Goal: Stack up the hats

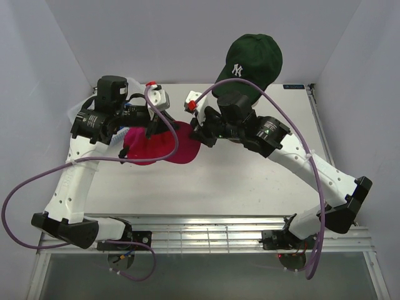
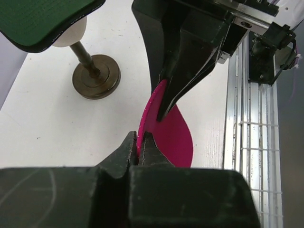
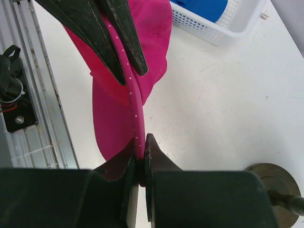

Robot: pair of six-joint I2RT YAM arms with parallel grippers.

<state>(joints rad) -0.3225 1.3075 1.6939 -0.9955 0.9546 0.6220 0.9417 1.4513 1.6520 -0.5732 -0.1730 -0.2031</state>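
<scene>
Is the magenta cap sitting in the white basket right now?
No, the right gripper and left gripper both pinch the brim of the magenta cap, outside the white basket.

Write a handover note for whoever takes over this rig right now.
Left hand: shut on the magenta cap, at its brim.
Right hand: shut on the same brim.
The green NY cap sits on the mannequin stand. The blue cap lies in the white basket. No black cap in view.
Done: nothing stacked on green yet.
To do: probably magenta onto green, then the rest.
</scene>
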